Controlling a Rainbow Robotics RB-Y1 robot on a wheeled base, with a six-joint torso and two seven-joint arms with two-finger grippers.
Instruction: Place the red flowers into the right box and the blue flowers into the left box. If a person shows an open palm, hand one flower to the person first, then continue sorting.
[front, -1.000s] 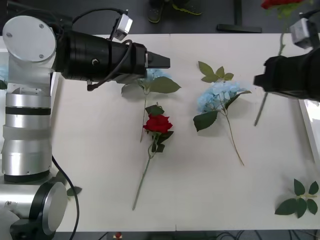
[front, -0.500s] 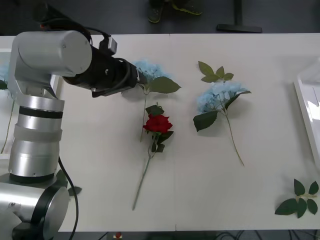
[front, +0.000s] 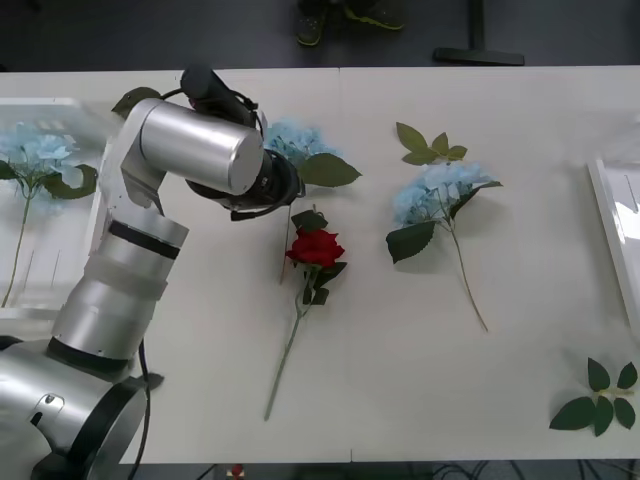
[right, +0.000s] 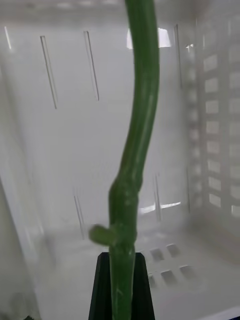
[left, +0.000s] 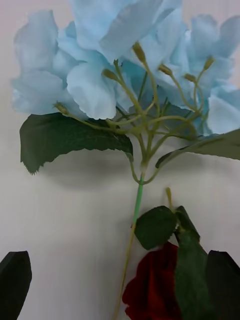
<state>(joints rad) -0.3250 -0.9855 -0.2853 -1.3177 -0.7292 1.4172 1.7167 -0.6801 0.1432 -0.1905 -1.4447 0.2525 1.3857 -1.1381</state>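
1. 2 grippers were at work. We had our left arm (front: 195, 150) reaching across the table (front: 400, 380), wrist end down over the near blue flower (front: 295, 140).
2. Left gripper (left: 120, 280): black fingers (left: 14, 277) stood apart at both corners in the left wrist view, clamped on nothing. We saw the blue flower's (left: 125, 55) head, leaves and thin stem lying on the table between and ahead of them, with the red rose (left: 150, 285) just beside the stem's lower part.
3. Right gripper (right: 122, 285): black fingers were closed together on a thick green stem (right: 135, 150), which ran up from them. We couldn't see the bloom, so we couldn't tell its colour.
4. Behind that stem we saw the right box (right: 50, 150), translucent white with slotted floor and walls. In the front view its rim (front: 610, 230) sat at the table's right edge.
5. Left box (front: 75, 225) sat at the table's left edge and held 1 blue flower (front: 35, 150), stem lying along the box.
6. On the table: 1 red rose (front: 316, 247) in the middle, its stem running toward the near edge, its top leaf just beside the near blue flower's stem.
7. A 2nd loose blue flower (front: 432, 190) lay to the right of the rose, well apart from it.
8. 1 loose leaf sprig (front: 600, 395) lay at the near right corner.
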